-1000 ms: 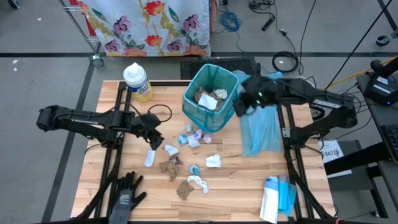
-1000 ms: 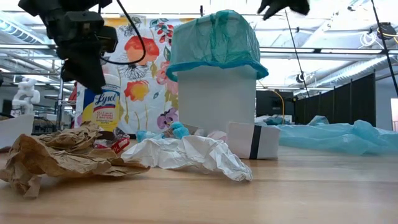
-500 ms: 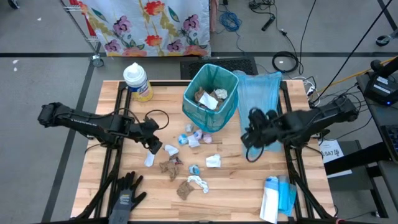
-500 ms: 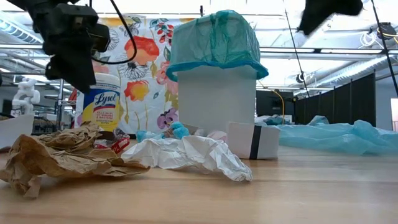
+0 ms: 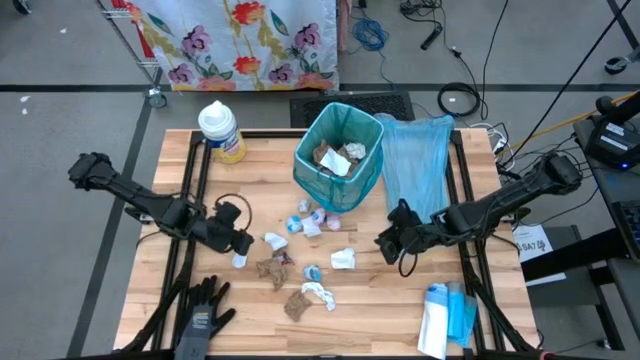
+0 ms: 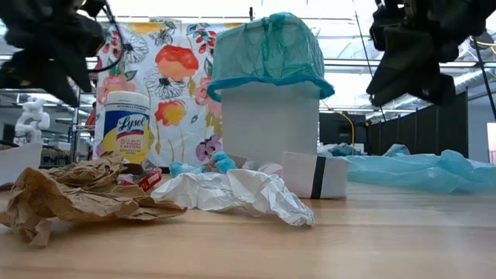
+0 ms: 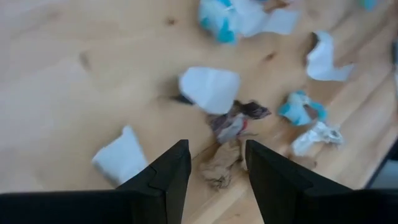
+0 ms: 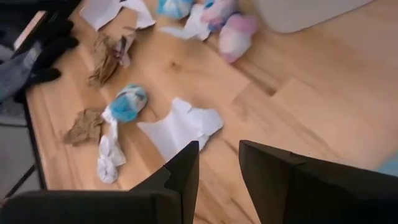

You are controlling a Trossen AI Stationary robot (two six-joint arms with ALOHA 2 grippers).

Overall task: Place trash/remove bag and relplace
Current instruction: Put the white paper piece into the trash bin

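Trash scraps lie loose on the wooden table: white tissues, brown paper wads, and blue and pink bits at the foot of the bin. The bin, lined with a teal bag, stands at the far middle with scraps inside. My left gripper hovers open above the scraps on the left. My right gripper hovers open to the right of a white tissue. Neither holds anything.
A spare light blue bag lies flat to the right of the bin. A wipes canister stands at the far left. A black glove lies at the near left edge and a blue-white pack at the near right.
My right gripper has come down from beside the bin's rim toward the near edge, and now hangs low over the table right of the scraps. My left gripper has swung toward the near edge and rolled about its own line. No scrap has moved.
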